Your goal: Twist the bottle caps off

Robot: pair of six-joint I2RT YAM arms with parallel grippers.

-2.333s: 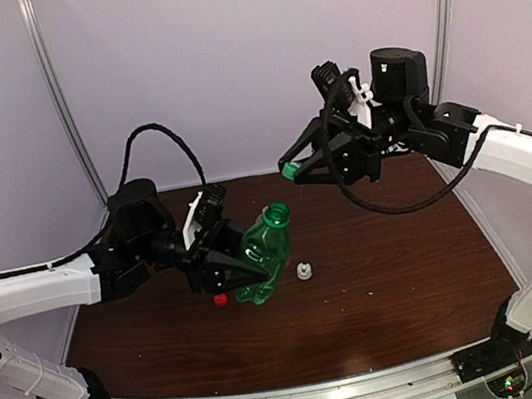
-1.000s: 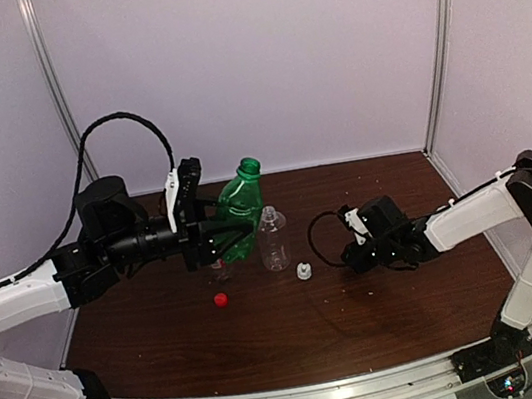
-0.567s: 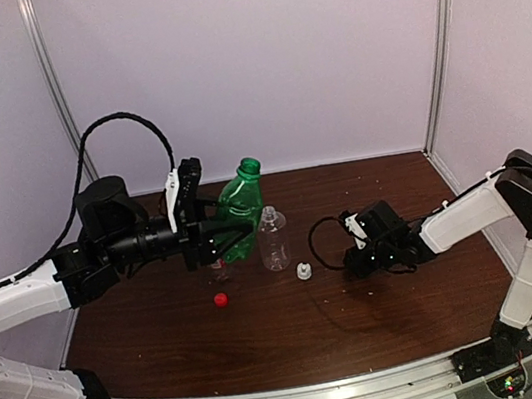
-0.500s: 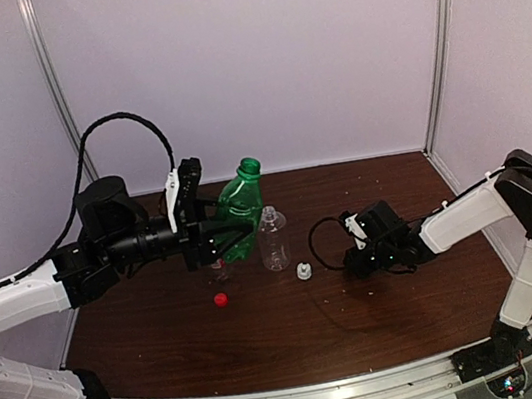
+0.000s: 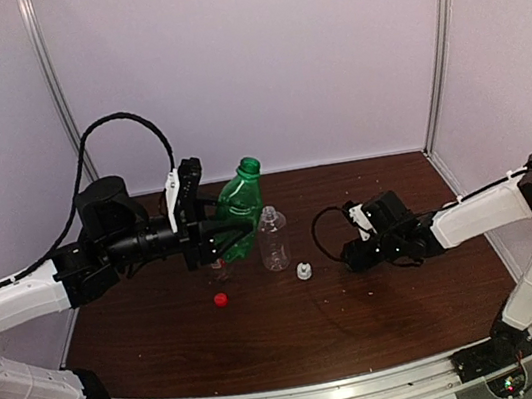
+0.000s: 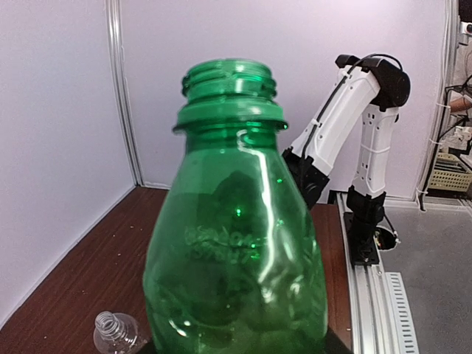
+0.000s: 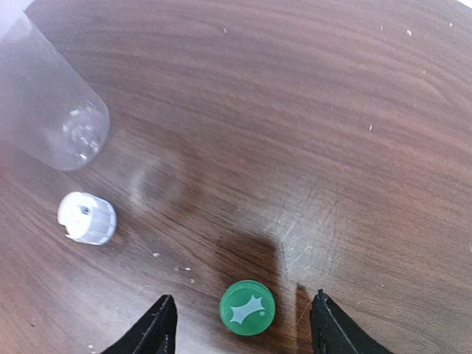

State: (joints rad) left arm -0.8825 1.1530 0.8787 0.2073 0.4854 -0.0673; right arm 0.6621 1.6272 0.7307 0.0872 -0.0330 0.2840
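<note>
Right gripper (image 7: 242,318): low over the table (image 5: 415,307), jaws apart, holding nothing; one finger stands on each side of the green cap (image 7: 247,307) and neither touches it.
Green cap: lies flat on the wood, top up, between those open jaws, with bare table showing on both sides of it.
Left gripper (image 5: 222,231): reaches in from the left and is clamped on the body of the green bottle (image 6: 236,251).
Green bottle: upright, mouth open, neck threads bare, its wall dented; whether its base touches the table cannot be told.
Clear bottle (image 5: 272,239): stands upright on the table just to the right of the green one, with no cap on its neck.
White cap (image 7: 87,218): on the table near the clear bottle's base, apart from the green cap.
Red cap (image 5: 220,299): on the table on the near side of the left arm's fingers, apart from the other two caps.
Third bottle: something clear shows behind the left fingers in the overhead view, too hidden to make out.
</note>
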